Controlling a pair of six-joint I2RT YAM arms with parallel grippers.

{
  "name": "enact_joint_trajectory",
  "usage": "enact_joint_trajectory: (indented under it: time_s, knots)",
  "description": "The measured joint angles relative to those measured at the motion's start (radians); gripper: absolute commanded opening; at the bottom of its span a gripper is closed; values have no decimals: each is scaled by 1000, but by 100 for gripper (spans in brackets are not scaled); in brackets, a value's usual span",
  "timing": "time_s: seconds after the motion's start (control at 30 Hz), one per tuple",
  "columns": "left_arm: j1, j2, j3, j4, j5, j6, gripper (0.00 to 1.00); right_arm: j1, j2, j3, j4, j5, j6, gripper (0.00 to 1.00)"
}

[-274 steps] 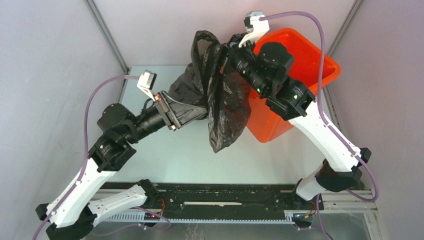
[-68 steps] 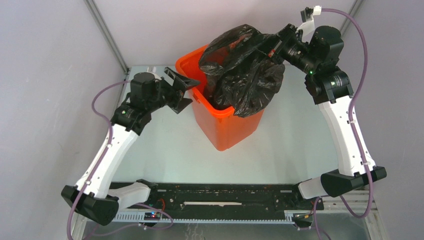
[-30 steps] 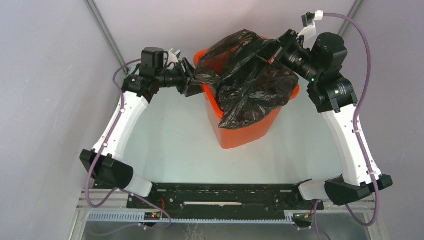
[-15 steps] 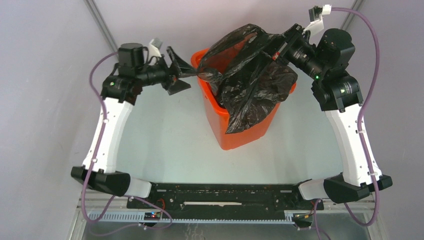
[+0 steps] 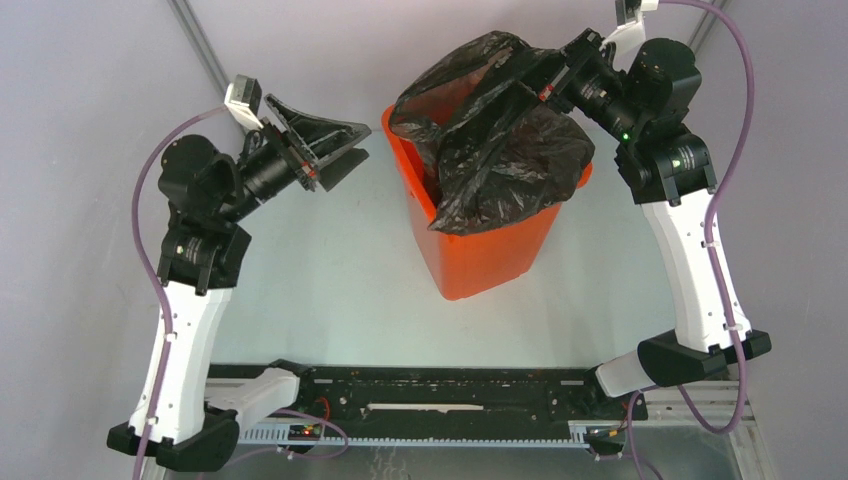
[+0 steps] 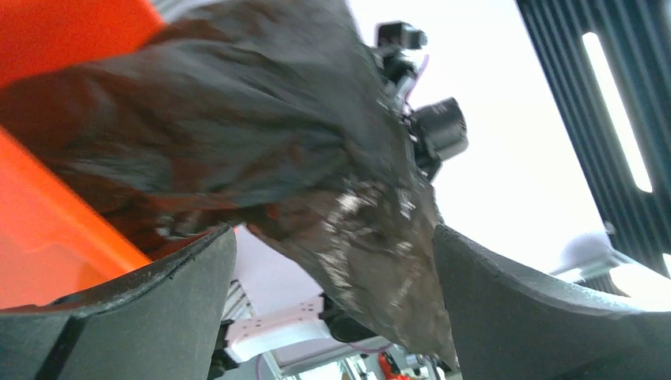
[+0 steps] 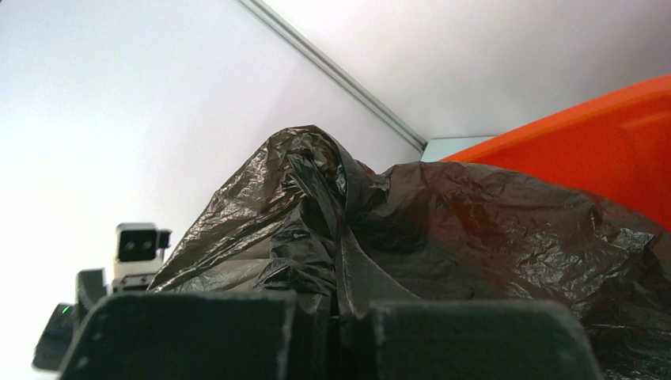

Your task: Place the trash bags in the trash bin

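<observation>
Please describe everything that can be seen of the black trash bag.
The trash bag is thin, glossy, wrinkled black film, slightly see-through. It is bunched over the mouth of the orange bin, partly inside, partly draped over the near rim. The right gripper is shut on its upper fold; the open left gripper is apart from it.

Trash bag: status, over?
Right pincer shut on trash bag, held above trash bin; bag partly inside, part draped over front rim. Left pincer open, holding nothing, left of bin. Nothing blocking.
</observation>
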Motion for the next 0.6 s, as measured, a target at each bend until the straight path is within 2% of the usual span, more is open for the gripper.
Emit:
enact_joint_trajectory:
  time_s: [0.13, 0.27, 0.43, 0.6]
  knots:
    - [-145, 2, 0, 62, -108, -2, 86, 1, 19, 11, -1, 16, -1, 0]
    - [-239, 12, 4, 75, -238, -3, 85, 14, 21, 11, 0, 27, -1, 0]
    - [-262, 77, 42, 74, -337, -47, 79, 38, 21, 2, 4, 41, -1, 0]
    - [-267, 146, 74, 76, -362, -82, 57, 62, 21, -2, 2, 55, -17, 0]
